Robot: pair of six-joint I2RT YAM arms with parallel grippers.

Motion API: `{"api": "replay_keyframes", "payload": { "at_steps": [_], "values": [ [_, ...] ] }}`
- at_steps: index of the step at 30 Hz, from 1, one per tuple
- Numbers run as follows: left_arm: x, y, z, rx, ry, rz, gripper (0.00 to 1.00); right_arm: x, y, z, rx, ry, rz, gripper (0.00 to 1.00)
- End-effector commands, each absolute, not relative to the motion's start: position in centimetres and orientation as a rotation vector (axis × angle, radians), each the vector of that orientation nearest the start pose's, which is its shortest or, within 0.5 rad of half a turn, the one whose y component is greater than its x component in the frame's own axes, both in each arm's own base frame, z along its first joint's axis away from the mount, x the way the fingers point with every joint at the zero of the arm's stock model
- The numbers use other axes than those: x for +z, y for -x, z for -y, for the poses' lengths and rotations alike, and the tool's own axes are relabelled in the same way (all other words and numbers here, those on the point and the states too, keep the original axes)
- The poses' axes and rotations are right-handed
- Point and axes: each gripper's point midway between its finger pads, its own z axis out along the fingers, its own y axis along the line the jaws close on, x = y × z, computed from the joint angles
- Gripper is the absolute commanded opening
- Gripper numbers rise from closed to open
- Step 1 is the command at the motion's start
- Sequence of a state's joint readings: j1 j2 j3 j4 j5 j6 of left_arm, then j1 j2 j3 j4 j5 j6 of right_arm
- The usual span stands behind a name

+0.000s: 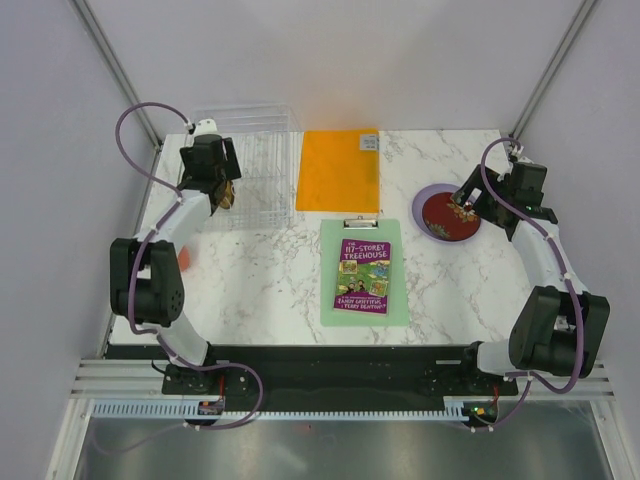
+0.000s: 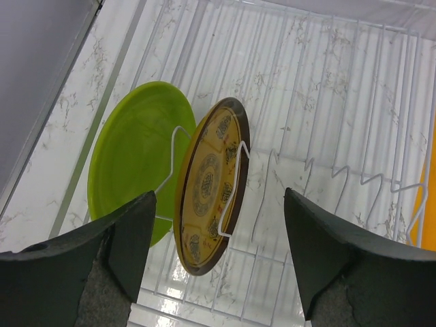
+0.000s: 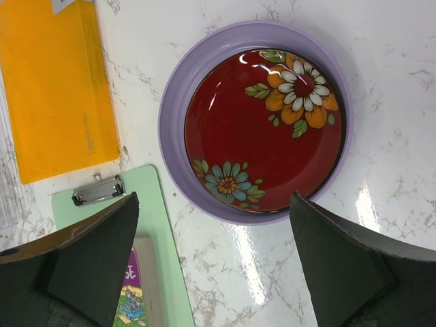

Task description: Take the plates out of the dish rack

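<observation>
While the left gripper (image 2: 219,197) hangs over the dish rack (image 2: 327,88) with jaws apart, the yellow plate (image 2: 204,170) stands on edge in the rack's tines between its fingers, touching neither. The lime green plate (image 2: 133,150) is just beside it. Well away from the rack, past the orange sheet (image 3: 54,88), the right gripper (image 3: 214,201) hovers wide open above the dark red plate (image 3: 252,136), which is nested in the lilac plate (image 3: 174,116).

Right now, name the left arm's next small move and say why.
Probably lower the left hand until its open fingers straddle the rim of the yellow patterned plate, ready to close. That plate stands on edge between the tines of the dish rack, lined up between the fingers but untouched, the lime green plate beside it.
</observation>
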State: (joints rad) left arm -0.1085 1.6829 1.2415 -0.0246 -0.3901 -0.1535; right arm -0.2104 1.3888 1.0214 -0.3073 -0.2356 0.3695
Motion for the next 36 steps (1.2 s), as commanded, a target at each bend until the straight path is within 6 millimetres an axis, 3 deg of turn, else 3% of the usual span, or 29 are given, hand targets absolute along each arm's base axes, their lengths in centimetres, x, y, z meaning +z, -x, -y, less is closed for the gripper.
{"api": "replay_keyframes", "payload": {
  "at_steps": [1,8,13,14,17,21,24,32,36],
  "values": [
    [19.1,-51.1,-1.7,0.256,0.309,-1.966,0.8,16.5,-39.3,2.5,0.358,-0.482,-2.168,0.98],
    [16.3,-50.9,-2.7,0.301,0.337,-2.023,0.75,16.1,-39.4,2.0,0.393,-0.474,-2.175,0.98],
    [14.7,-50.9,-2.8,0.301,0.34,-2.056,0.51,16.0,-39.4,1.8,0.402,-0.471,-2.178,0.98],
    [14.6,-50.8,-2.9,0.301,0.349,-2.058,0.34,16.1,-39.4,1.8,0.402,-0.471,-2.177,0.98],
    [14.1,-50.6,-3.0,0.309,0.364,-2.074,0.08,16.2,-39.4,1.8,0.401,-0.469,-2.173,0.98],
    [14.8,-50.2,-3.3,0.326,0.379,-2.065,0.02,15.9,-39.4,1.7,0.409,-0.469,-2.18,0.98],
    [16.7,-50.0,-3.4,0.329,0.387,-2.025,0.02,15.7,-39.4,1.6,0.415,-0.47,-2.183,0.98],
    [25.7,-49.1,-4.1,0.497,0.356,-1.847,0.02,15.4,-39.3,1.2,0.414,-0.456,-2.196,0.98],
    [29.1,-48.4,-3.6,0.531,0.342,-1.78,0.02,15.9,-39.2,1.4,0.369,-0.446,-2.195,0.98]
  ]
}}
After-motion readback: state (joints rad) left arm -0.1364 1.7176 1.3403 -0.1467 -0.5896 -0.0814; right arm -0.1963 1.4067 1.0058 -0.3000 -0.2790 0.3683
